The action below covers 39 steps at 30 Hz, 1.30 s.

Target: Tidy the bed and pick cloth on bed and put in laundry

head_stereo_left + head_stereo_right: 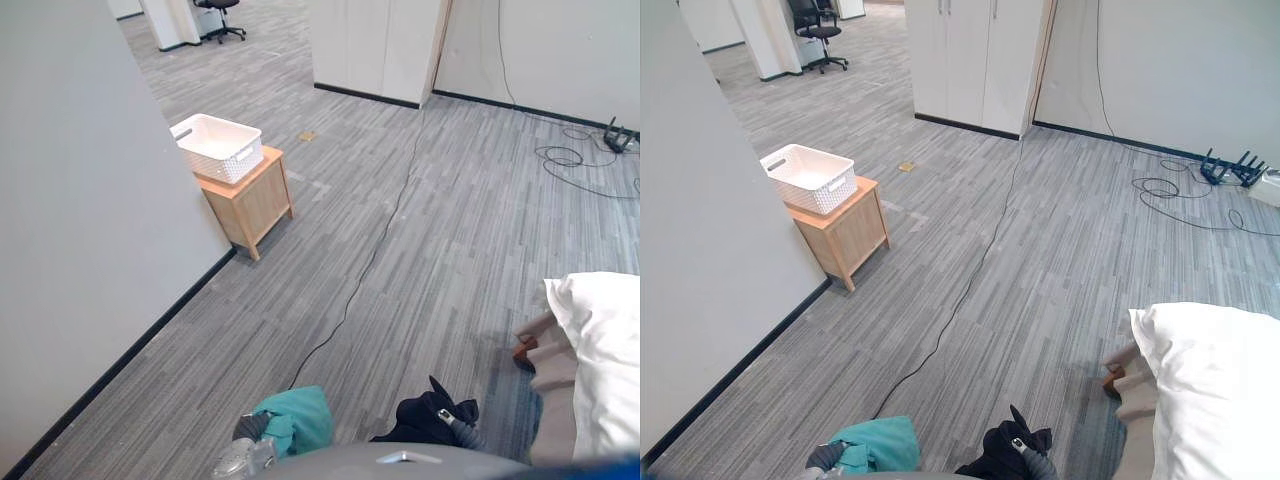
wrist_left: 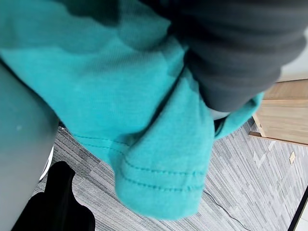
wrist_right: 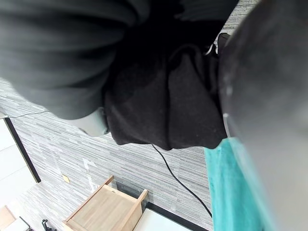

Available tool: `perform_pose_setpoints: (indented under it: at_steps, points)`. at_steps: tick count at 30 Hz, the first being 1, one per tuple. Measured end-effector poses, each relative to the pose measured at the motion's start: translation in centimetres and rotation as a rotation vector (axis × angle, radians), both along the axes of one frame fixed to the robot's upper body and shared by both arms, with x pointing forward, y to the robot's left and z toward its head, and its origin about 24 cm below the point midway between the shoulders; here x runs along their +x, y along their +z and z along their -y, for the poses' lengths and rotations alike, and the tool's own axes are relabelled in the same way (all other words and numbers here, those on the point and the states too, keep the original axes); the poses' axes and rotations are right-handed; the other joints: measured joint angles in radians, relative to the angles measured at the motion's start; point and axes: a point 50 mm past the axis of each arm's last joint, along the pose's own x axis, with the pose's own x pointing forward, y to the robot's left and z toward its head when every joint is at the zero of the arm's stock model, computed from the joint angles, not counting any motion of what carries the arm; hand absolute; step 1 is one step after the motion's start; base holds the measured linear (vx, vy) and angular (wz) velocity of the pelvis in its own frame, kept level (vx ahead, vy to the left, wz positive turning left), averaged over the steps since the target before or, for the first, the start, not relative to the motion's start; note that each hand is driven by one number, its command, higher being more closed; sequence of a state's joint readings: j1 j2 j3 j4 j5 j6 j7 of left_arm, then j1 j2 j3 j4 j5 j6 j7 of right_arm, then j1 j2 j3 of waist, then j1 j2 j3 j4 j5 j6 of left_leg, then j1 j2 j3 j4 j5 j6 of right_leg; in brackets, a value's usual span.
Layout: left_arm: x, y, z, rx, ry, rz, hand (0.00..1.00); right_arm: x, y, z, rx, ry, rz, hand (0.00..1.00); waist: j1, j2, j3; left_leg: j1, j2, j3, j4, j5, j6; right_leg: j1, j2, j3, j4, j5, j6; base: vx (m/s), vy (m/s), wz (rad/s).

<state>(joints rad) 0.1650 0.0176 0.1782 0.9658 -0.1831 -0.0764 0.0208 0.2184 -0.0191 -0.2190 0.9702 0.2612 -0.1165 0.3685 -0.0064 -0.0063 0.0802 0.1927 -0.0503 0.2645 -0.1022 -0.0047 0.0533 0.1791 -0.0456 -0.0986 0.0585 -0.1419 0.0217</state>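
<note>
My left hand (image 1: 248,430) is low at the front, fingers closed into a bunched teal cloth (image 1: 300,420) that hangs past its dark cover (image 2: 240,62) in the left wrist view. Beside it, my right hand (image 1: 455,420) grips a black cloth (image 1: 425,420), which drapes under its cover (image 3: 57,57) as a dark bundle (image 3: 168,96). Both cloths are off the floor. A white laundry basket (image 1: 217,147) stands empty on a small wooden cabinet (image 1: 250,200) against the left wall, some way ahead. The bed's white bedding (image 1: 605,340) shows at the right edge.
A grey wall (image 1: 80,250) runs along the left, up to the cabinet. Open grey carpet lies between me and the basket. White cupboards (image 1: 380,50) stand at the back, loose cables (image 1: 570,160) lie at the far right, and an office chair (image 1: 220,15) is far off.
</note>
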Motion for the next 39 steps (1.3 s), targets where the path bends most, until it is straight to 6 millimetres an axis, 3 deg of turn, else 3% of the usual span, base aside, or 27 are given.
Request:
perform_pose_setpoints:
  at_steps: [4,6,8,9,11,13,16,20,22,23,25,27,28,29,31,32,34,36,37,39]
  points:
    - [0.0,0.0,0.0,-0.002,-0.001,0.002,1.00,0.4,0.0,0.0,0.000,0.002,0.001,1.00,0.005,-0.002,0.002,-0.003,-0.003,-0.009,0.000,0.000,0.000,-0.002,-0.004,-0.009,0.003,-0.002,0.001,0.00,0.007,0.04]
    - [0.1,0.0,0.0,-0.013,-0.008,0.010,1.00,0.5,-0.1,0.2,-0.006,-0.010,-0.018,1.00,0.016,-0.008,0.005,-0.010,-0.012,-0.013,0.001,-0.014,-0.001,-0.035,-0.019,-0.017,0.058,-0.039,0.017,-0.01,0.039,0.07]
    - [0.4,0.1,0.2,-0.022,-0.013,0.022,1.00,0.6,0.0,0.8,-0.013,-0.051,-0.030,1.00,0.021,-0.009,0.005,-0.016,-0.020,-0.016,0.006,-0.036,0.015,-0.113,-0.046,-0.029,0.220,-0.084,0.071,0.01,0.062,0.05]
    - [0.6,0.1,0.3,-0.029,-0.017,0.028,1.00,0.9,0.1,1.0,-0.022,-0.058,-0.024,1.00,0.023,-0.002,0.015,-0.015,-0.016,-0.013,0.014,-0.041,0.023,-0.157,-0.053,-0.031,0.308,-0.085,0.075,-0.06,0.080,-0.04]
    - [1.2,0.3,0.2,-0.043,-0.029,0.049,1.00,1.9,0.4,2.0,-0.051,-0.133,0.001,1.00,0.022,0.009,0.070,0.016,0.000,0.000,0.080,-0.094,0.037,-0.258,-0.114,-0.083,0.574,-0.117,0.049,-0.16,0.106,-0.14]
    - [1.0,0.2,-0.2,-0.042,-0.031,0.037,1.00,2.0,0.4,2.1,-0.054,-0.157,0.000,1.00,0.017,0.008,0.070,0.037,0.018,0.003,0.108,-0.130,0.031,-0.286,-0.136,-0.108,0.603,-0.130,0.050,-0.09,0.053,-0.12]
    - [1.1,0.2,-0.3,-0.056,-0.031,0.034,1.00,1.9,0.4,2.3,-0.059,-0.195,-0.001,1.00,0.001,0.014,0.065,0.063,0.078,0.004,0.147,-0.185,-0.008,-0.329,-0.127,-0.154,0.466,-0.108,0.054,0.17,-0.063,-0.02]
    - [1.3,0.2,-0.3,-0.049,-0.045,0.033,1.00,0.3,0.0,2.4,-0.066,-0.225,-0.061,1.00,-0.005,0.009,0.070,0.079,0.156,-0.004,0.257,-0.280,-0.096,-0.392,-0.111,-0.163,0.282,0.046,0.023,0.10,-0.125,0.07]
    - [1.4,0.3,-0.4,-0.048,-0.046,0.037,1.00,-0.8,-0.2,2.4,-0.072,-0.237,-0.091,1.00,-0.005,-0.006,0.072,0.114,0.165,-0.012,0.271,-0.317,-0.135,-0.390,-0.122,-0.176,0.273,0.078,0.012,0.33,-0.277,0.20]
    - [1.3,0.1,0.3,-0.062,-0.057,0.025,1.00,-1.1,-0.2,2.7,-0.085,-0.245,-0.101,1.00,-0.010,0.024,0.074,0.163,0.204,-0.017,0.265,-0.347,-0.165,-0.407,-0.118,-0.206,0.374,0.058,-0.024,0.50,-0.345,0.15]
    - [0.9,-0.1,0.7,-0.071,-0.059,0.013,1.00,-0.8,-0.1,3.1,-0.105,-0.228,-0.103,1.00,-0.014,0.029,0.066,0.170,0.222,-0.029,0.296,-0.324,-0.165,-0.438,-0.111,-0.216,0.478,-0.049,-0.041,0.52,-0.357,-0.05]
    - [0.6,-0.2,1.2,-0.088,-0.031,0.009,1.00,-0.1,0.1,4.0,-0.141,-0.214,-0.098,1.00,-0.028,0.062,0.053,0.096,0.272,-0.100,0.478,-0.283,-0.163,-0.429,-0.064,-0.212,0.526,-0.158,-0.056,0.62,-0.395,-0.18]
    - [0.6,-0.2,1.3,-0.092,-0.019,0.013,1.00,0.1,0.1,4.2,-0.155,-0.192,-0.103,1.00,-0.030,0.068,0.059,0.050,0.290,-0.141,0.590,-0.255,-0.167,-0.405,-0.044,-0.209,0.510,-0.169,-0.064,0.63,-0.303,-0.13]
    - [0.6,-0.1,1.2,-0.092,0.005,0.031,1.00,0.3,0.2,4.6,-0.183,-0.146,-0.111,1.00,-0.030,0.086,0.072,-0.056,0.310,-0.236,0.846,-0.144,-0.181,-0.331,0.001,-0.207,0.456,-0.176,-0.086,0.47,-0.211,-0.13]
    - [0.4,0.1,0.3,-0.062,0.037,0.065,1.00,0.6,0.2,4.7,-0.208,-0.076,-0.128,1.00,-0.019,0.092,0.082,-0.197,0.318,-0.304,1.209,-0.128,-0.182,-0.183,0.057,-0.196,0.344,-0.173,-0.099,0.55,-0.225,-0.38]
    - [0.5,0.4,-0.3,-0.045,0.053,0.092,1.00,0.7,0.0,4.4,-0.212,-0.027,-0.138,1.00,0.002,0.076,0.085,-0.278,0.287,-0.305,1.319,-0.137,-0.170,-0.096,0.067,-0.182,0.278,-0.170,-0.111,0.37,-0.198,-0.56]
    - [1.2,0.9,-0.6,-0.023,0.045,0.141,1.00,1.5,0.1,4.1,-0.207,-0.003,-0.131,1.00,0.022,0.066,0.086,-0.398,0.222,-0.302,1.333,-0.151,-0.157,-0.030,0.069,-0.156,0.207,-0.170,-0.115,0.04,-0.073,-0.51]
    - [2.0,1.3,-0.7,-0.019,0.055,0.191,1.00,3.1,0.3,3.8,-0.202,0.008,-0.093,1.00,0.033,0.063,0.096,-0.535,0.151,-0.239,1.186,-0.205,-0.140,0.050,0.067,-0.116,0.126,-0.169,-0.116,-0.09,0.091,-0.58]
    - [2.2,1.4,-0.7,-0.019,0.056,0.198,1.00,3.3,0.4,3.6,-0.200,0.011,-0.086,1.00,0.039,0.058,0.102,-0.543,0.140,-0.202,1.108,-0.218,-0.127,0.077,0.059,-0.108,0.106,-0.169,-0.116,-0.08,0.184,-0.66]
    - [2.9,1.6,-0.6,-0.022,0.054,0.213,1.00,3.8,0.5,2.7,-0.202,0.042,-0.066,1.00,0.053,0.038,0.113,-0.521,0.104,-0.052,0.810,-0.210,-0.093,0.151,0.023,-0.118,0.068,-0.188,-0.080,0.16,0.140,-0.49]
